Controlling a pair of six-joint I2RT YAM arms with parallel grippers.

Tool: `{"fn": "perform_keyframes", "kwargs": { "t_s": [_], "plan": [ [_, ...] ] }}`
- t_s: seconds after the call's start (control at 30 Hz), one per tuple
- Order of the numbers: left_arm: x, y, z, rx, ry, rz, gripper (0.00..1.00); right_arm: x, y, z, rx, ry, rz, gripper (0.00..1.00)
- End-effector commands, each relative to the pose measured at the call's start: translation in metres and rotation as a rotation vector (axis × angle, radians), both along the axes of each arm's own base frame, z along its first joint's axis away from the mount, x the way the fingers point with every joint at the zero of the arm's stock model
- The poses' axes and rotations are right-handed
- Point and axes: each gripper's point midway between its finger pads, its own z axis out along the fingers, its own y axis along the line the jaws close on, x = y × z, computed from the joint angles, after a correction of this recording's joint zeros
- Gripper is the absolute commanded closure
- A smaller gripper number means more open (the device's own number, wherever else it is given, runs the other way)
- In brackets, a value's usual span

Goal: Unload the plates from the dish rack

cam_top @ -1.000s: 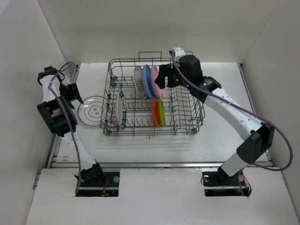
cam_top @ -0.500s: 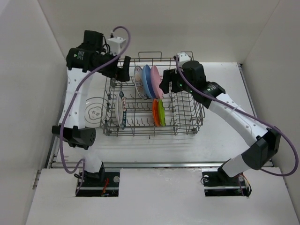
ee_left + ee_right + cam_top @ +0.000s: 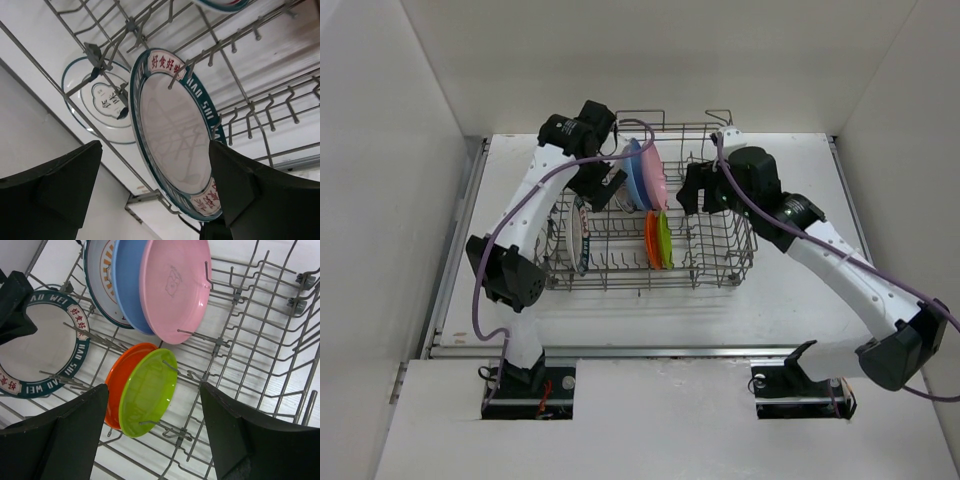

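Over dish rack now — left claw spread, moved in above teal-rimmed plate; right claw spread, drawn back.

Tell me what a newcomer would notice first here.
Bright plates stand in the grey dish rack: a pink plate and blue plate farther back, an orange plate and lime-green plate nearer. At the rack's left end, a teal-rimmed lettered plate shows between the open left fingers.

1 dish rack. 7 plates total: 6 stand in the rack, 1 lies outside on the table.

3 white w/ patterns: teal-rim plate, sunburst plate, outside plate.

1 blue plate, 1 pink plate, 1 orange plate, 1 lime-green plate.

2 grippers: left gripper, right gripper.
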Motion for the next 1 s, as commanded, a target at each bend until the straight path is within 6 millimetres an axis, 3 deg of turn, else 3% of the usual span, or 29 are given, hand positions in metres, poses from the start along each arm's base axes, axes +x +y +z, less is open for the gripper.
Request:
{"fn": "perform_keyframes", "kwargs": {
  "t_s": [0.0, 0.17, 0.2, 0.3, 0.33, 0.4, 0.53, 0.63, 0.73, 0.97],
  "plan": [
    [-0.017, 0.024, 0.0, 0.113, 0.045, 0.019, 0.15, -0.006, -0.007, 0.012, 0.025, -0.029, -0.031, 0.21],
    [-0.027, 0.02, -0.018, 0.101, 0.124, 0.014, 0.37, -0.008, -0.011, 0.004, 0.013, -0.02, -0.041, 0.21],
    [-0.027, 0.022, -0.018, 0.093, 0.129, 0.02, 0.51, -0.01, -0.012, 0.003, 0.013, -0.02, -0.041, 0.21],
    [-0.032, 0.022, -0.023, 0.072, 0.162, 0.033, 0.75, -0.011, -0.015, -0.002, 0.015, -0.015, -0.053, 0.21],
    [-0.031, 0.017, -0.025, 0.049, 0.171, 0.048, 0.9, -0.012, -0.015, -0.002, 0.029, -0.015, -0.058, 0.21],
    [-0.032, 0.014, -0.024, 0.019, 0.187, 0.061, 1.0, -0.009, -0.022, -0.012, 0.025, -0.017, -0.106, 0.21],
    [-0.031, 0.013, -0.022, -0.009, 0.185, 0.074, 1.0, -0.008, -0.029, -0.014, 0.035, -0.018, -0.159, 0.21],
    [-0.021, 0.012, -0.004, -0.028, 0.107, 0.076, 1.0, -0.009, -0.03, -0.013, 0.031, -0.013, -0.159, 0.21],
    [-0.003, 0.022, 0.031, -0.012, -0.066, 0.106, 1.0, -0.007, -0.029, -0.017, 0.025, -0.005, -0.159, 0.21],
    [0.006, 0.025, 0.1, -0.039, -0.358, 0.121, 1.0, -0.005, -0.028, -0.006, 0.024, -0.019, -0.154, 0.21]
  ]
}}
